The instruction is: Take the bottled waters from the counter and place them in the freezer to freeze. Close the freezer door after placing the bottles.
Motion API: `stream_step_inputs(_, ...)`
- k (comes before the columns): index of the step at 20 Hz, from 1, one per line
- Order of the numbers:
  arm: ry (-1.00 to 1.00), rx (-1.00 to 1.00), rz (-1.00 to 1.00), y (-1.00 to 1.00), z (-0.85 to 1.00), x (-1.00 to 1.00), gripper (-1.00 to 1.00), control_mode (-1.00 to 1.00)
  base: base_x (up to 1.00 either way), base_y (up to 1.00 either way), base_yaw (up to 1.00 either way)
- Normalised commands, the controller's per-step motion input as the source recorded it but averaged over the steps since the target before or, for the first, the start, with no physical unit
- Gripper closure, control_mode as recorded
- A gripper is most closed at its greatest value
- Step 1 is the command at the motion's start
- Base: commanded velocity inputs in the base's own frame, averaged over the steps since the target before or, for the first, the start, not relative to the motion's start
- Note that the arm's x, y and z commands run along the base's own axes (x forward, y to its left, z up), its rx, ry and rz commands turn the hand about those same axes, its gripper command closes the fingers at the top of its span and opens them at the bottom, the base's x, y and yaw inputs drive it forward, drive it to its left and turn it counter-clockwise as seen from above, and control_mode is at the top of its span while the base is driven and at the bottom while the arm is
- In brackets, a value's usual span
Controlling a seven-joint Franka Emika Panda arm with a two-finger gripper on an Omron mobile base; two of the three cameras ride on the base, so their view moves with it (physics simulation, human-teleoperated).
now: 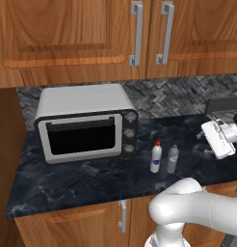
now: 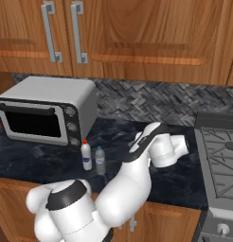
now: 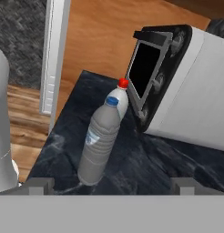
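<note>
Bottles: we see white bottle (image 1: 156, 157) and clear bottle (image 1: 173, 158) upright, side by side on counter (image 1: 82, 181).
Gripper (image 3: 112, 184): fingers spread, holding nothing, right of bottles.

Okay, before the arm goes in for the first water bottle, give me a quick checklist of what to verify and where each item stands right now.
1. Gripper open: ok.
2. Gripper empty: ok.
3. Both bottles upright on the counter: ok, white bottle and clear bottle stand side by side.
4. Clear bottle in line with the hand: ok, it is the nearer one in the hand view.
5. Room around the bottles: cannot tell, they stand close together by the toaster oven.
6. Freezer open: cannot tell.
</note>
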Motion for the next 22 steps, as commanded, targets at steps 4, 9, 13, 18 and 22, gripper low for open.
stream_step_inputs(4, 0.0, 0.0, 0.0, 0.25, -0.29, 0.0, -1.0, -1.0, 0.0, 0.0, 0.0)
stream_step_inputs(9, 0.0, 0.0, 0.0, 0.25, -0.18, 0.0, -1.0, -1.0, 0.0, 0.0, 0.0)
stream_step_inputs(13, 0.0, 0.0, 0.0, 0.33, -0.11, -0.13, -1.0, -1.0, 0.0, 0.0, 0.0)
stream_step_inputs(18, 0.0, 0.01, 0.0, 0.18, -0.01, -0.44, -1.0, -1.0, 0.0, 0.0, 0.0)
stream_step_inputs(22, 0.02, 0.03, 0.0, 0.05, 0.0, -0.41, -1.0, -1.0, 0.0, 0.0, 0.0)
